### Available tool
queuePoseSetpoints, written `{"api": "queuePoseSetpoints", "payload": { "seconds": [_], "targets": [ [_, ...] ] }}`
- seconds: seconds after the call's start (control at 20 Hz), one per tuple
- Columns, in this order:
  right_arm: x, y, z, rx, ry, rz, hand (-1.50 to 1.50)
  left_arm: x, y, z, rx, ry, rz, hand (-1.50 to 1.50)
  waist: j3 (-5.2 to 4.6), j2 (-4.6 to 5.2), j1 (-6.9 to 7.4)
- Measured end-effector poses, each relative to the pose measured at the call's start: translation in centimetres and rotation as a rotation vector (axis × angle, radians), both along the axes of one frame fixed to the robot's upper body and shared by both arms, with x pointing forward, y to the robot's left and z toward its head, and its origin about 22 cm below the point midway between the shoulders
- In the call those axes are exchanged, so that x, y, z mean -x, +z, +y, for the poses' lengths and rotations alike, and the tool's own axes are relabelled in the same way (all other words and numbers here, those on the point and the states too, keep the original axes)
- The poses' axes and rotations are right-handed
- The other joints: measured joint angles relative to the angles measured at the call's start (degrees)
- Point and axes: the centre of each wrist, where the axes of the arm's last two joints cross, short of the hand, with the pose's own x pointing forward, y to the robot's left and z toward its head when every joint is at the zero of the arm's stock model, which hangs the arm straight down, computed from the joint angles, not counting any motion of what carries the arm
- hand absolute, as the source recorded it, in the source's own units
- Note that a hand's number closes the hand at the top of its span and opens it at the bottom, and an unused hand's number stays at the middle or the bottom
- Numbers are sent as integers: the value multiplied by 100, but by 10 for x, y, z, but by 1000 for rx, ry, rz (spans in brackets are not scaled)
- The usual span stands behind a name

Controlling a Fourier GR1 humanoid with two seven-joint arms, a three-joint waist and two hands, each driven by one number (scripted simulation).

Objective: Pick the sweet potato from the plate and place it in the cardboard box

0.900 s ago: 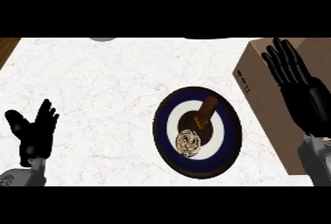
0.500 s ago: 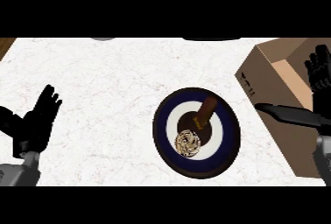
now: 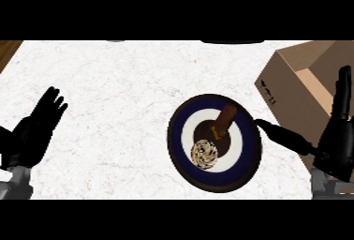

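Note:
A brown sweet potato [image 3: 223, 122] lies tilted on the upper middle of a dark blue and white plate [image 3: 184, 136]. Below it on the same plate sits a round tan speckled item [image 3: 204, 154]. An open cardboard box [image 3: 298, 82] stands at the right, just beyond the plate. My right hand [image 3: 335, 140] is open at the right edge, in front of the box, its thumb [image 3: 282, 136] reaching toward the plate's right rim. At the left edge my left hand [image 3: 33, 131] rests open, fingers up, far from the plate.
The white marbled counter [image 3: 117, 84] spreads left of and above the plate. A strip of wood [image 3: 8, 49] shows at the top left corner. Two dark shapes [image 3: 232, 41] peek in along the top edge.
My right hand has moved down and to the right, off the box's top, with its thumb now stretched toward the plate. The left hand has shifted slightly upward.

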Motion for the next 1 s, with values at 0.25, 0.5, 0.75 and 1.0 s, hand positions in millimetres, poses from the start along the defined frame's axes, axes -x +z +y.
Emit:
{"api": "queuePoseSetpoints", "payload": {
  "seconds": [0.25,0.5,0.75,1.0],
  "targets": [
    [3,-9,6,170,-38,310,-150,2,4,-5,7,-25,-5,0,-24,16,62],
    [-7,0,25,306,-111,604,-150,2,7,-8,10,-47,-10,0,-34,32,187],
    [-21,19,65,363,-114,807,-150,1,7,-10,6,-60,-16,0,-19,43,245],
    [-43,32,97,322,-73,905,-150,6,6,-13,7,-70,-8,0,9,64,257]
  ]
}}
